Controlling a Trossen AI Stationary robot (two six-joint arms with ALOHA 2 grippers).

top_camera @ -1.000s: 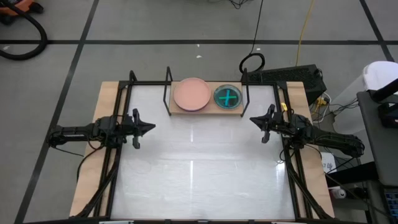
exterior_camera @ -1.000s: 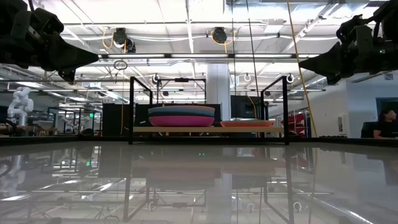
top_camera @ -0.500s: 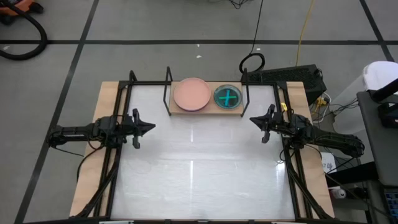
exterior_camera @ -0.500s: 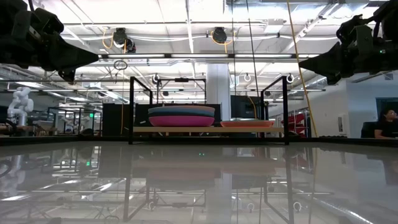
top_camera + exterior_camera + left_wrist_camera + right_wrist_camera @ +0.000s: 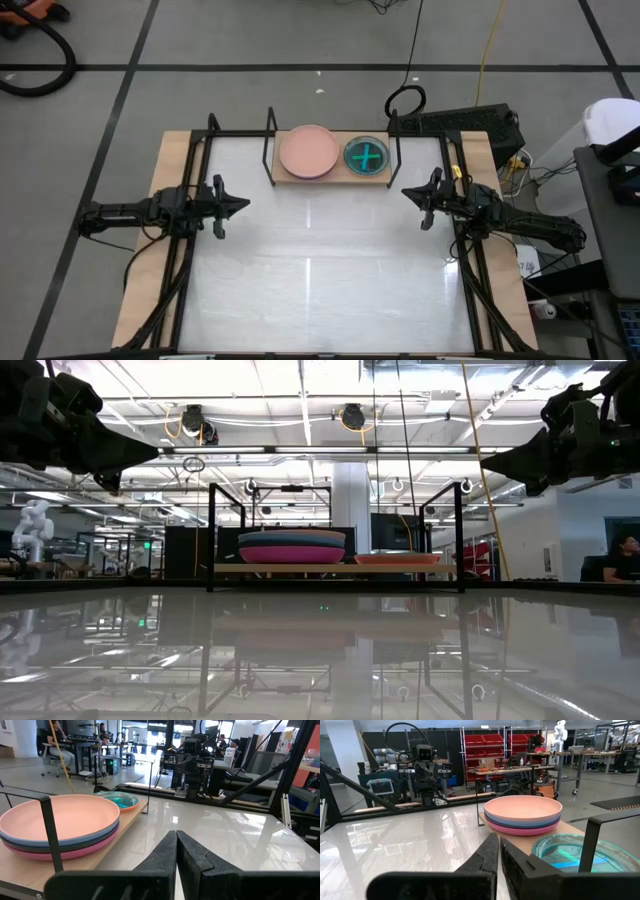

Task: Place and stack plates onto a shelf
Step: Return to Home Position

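When viewed from above, located at the middle of the counter's (image 5: 320,280) far edge: shelf (image 5: 335,177), a light wooden board between black wire uprights. Loaded with two stacks of plates, side by side and just apart.

- Toward the shelf's left end: larger stack (image 5: 308,152), salmon-pink on top. In the left wrist view, a blue-grey rim under it and a magenta rim lowest.
- Toward the shelf's right end: smaller stack (image 5: 367,156), translucent teal on top. In the left wrist view, an orange rim beneath.

Near the counter's left edge, about halfway along it: left end effector (image 5: 244,204), pointed toward the right edge and raised above the surface. Fingers (image 5: 164,856) pressed together, holding nothing.

Near the counter's right edge, slightly nearer the far edge: right end effector (image 5: 404,192), pointed toward the left edge and likewise raised. Fingers (image 5: 488,854) pressed together, holding nothing.

Both well apart from the shelf and from each other.

Beyond the counter in the low view: a seated person (image 5: 622,560) at the room's right side.
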